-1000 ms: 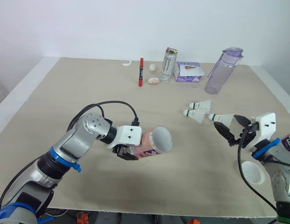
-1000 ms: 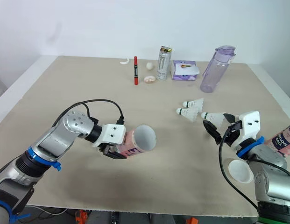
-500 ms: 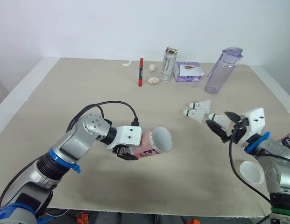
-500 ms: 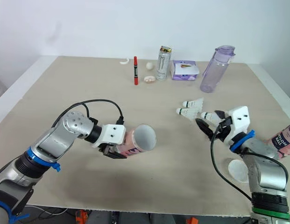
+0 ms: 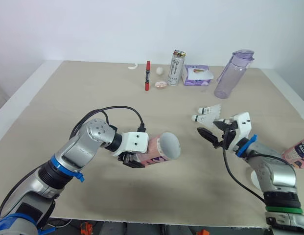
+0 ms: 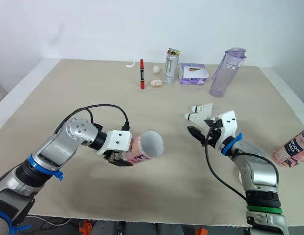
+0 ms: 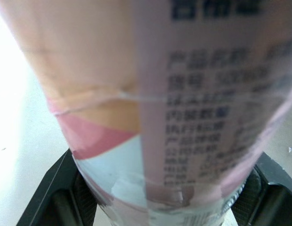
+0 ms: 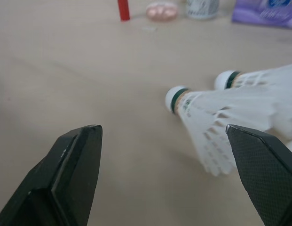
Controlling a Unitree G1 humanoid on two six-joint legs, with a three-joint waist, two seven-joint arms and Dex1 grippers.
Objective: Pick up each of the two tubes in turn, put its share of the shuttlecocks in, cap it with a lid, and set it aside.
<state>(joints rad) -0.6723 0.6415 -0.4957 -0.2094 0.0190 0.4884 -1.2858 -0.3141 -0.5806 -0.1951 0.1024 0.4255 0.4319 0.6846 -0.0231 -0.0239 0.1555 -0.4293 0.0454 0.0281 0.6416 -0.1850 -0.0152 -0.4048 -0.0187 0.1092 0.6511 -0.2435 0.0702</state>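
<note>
My left gripper [image 5: 136, 159] is shut on a pink tube [image 5: 159, 149], held tilted with its open mouth facing up and right. In the left wrist view the tube's printed side [image 7: 150, 108] sits between the black fingers. White shuttlecocks [image 5: 204, 119] lie in a small cluster right of centre, another one [image 5: 211, 109] just behind. My right gripper [image 5: 209, 128] is open and low over the table, right beside them. In the right wrist view a shuttlecock [image 8: 197, 113] lies just ahead between the spread fingers. A second pink tube [image 5: 298, 152] stands at the right table edge.
Along the back stand an energy drink can [image 5: 176, 67], a purple water bottle [image 5: 232, 73] and a tissue pack [image 5: 198, 75]. A red marker [image 5: 148, 75], a small white ball [image 5: 160, 71] and a pink shell-like piece [image 5: 161, 84] lie near them.
My right gripper has swung left and forward to the shuttlecock cluster, staying open. The left arm and its tube have not moved.
</note>
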